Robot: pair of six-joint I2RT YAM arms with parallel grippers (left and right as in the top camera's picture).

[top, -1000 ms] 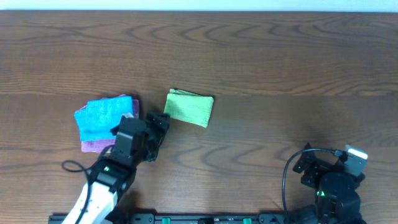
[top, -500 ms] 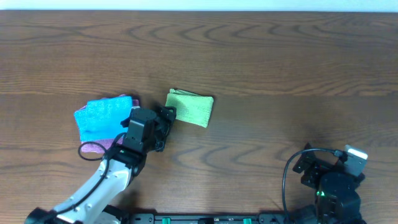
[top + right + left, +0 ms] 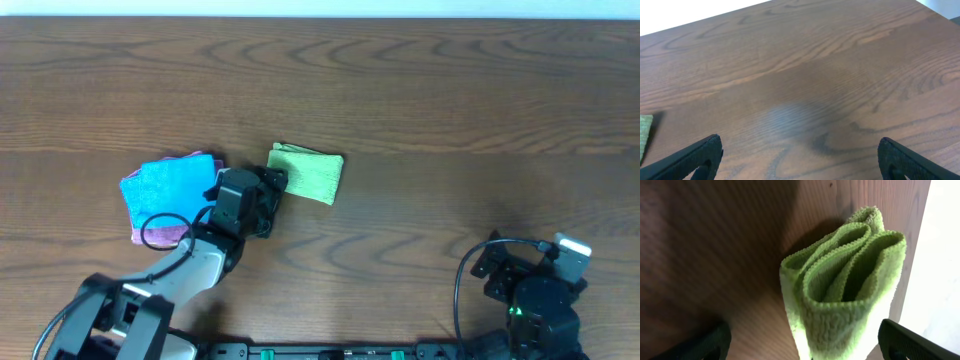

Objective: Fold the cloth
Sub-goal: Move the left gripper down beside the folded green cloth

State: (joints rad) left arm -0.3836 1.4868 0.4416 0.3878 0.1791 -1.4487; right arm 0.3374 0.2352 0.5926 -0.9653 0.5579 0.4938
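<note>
Green cloth [image 3: 308,173] at mid-depth of table [image 3: 450,90], left of centre, bundled in looped layers; long axis along table's length, slightly tilted. Left hand [image 3: 271,186] at its left end, spread wide, nothing clamped; far nearer than right hand [image 3: 800,162], by near right corner, agape, empty. Cloth's left end hidden under hand overhead; contact unclear. Blue cloth [image 3: 165,188] just left

Dark wood-grain bench [image 3: 450,90] spread across the view, folded blue cloth [image 3: 165,190] laid on top of a pink cloth [image 3: 140,238], both placed left of centre, at mid-depth.
</note>
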